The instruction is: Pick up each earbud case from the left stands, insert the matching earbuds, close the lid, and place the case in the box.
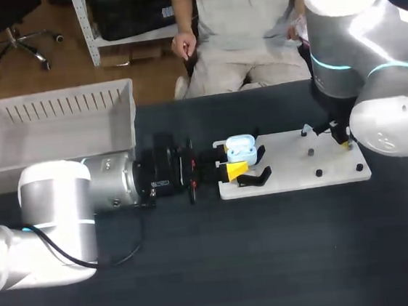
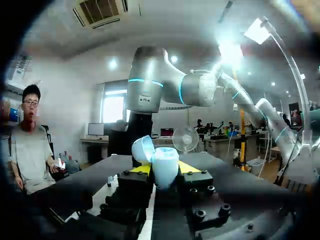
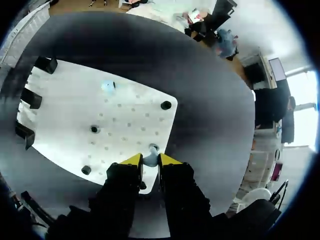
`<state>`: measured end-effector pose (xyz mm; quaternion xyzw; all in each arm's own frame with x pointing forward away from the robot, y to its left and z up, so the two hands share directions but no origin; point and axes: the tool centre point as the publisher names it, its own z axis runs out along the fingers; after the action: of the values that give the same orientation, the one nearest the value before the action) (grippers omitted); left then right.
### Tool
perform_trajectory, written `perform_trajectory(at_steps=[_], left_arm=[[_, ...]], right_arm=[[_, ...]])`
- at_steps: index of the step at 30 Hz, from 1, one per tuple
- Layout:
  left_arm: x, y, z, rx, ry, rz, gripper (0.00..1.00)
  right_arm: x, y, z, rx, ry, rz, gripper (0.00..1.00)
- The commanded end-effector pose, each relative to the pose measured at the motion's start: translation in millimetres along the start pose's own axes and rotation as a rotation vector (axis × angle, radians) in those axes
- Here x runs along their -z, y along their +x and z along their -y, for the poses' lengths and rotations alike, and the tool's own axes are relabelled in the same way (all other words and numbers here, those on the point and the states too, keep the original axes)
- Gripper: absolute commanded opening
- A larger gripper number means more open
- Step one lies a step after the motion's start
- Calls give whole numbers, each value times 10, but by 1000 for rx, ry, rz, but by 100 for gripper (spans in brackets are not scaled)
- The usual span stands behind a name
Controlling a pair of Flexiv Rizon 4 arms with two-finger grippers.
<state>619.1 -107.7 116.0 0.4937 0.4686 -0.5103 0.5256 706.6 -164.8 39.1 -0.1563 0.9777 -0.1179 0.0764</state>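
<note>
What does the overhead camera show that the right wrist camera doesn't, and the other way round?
Only the overhead view shows the open blue case gripped in the left pincer. Only the right wrist view shows a small earbud pinched between the yellow tips of the right pincer. Both show the white board with its black pegs.

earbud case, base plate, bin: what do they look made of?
earbud case: pale blue plastic, smooth, with a slight sheen on its rounded shell.
base plate: flat white board, matte, with rows of small holes; probably plastic, hard to tell.
bin: white moulded plastic, judging by the slotted wall.
</note>
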Motion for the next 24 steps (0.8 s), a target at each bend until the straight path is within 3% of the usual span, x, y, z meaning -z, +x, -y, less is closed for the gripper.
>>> perform_trajectory(at_steps=[1,5,12,18,24], left_arm=[[-3,12,-1,-2,-2,4,0],[-3,12,-1,-2,-2,4,0],[-3,12,-1,-2,-2,4,0],[-3,12,-1,-2,-2,4,0],[-3,12,-1,-2,-2,4,0]], right_arm=[[246,116,-40,-10,12,16,0],[542,170,-106,-28,11,26,0],[1342,269,-421,-52,-5,44,0],[2005,331,-867,-69,-20,-8,0],[2338,261,-1262,-62,-38,-16,0]])
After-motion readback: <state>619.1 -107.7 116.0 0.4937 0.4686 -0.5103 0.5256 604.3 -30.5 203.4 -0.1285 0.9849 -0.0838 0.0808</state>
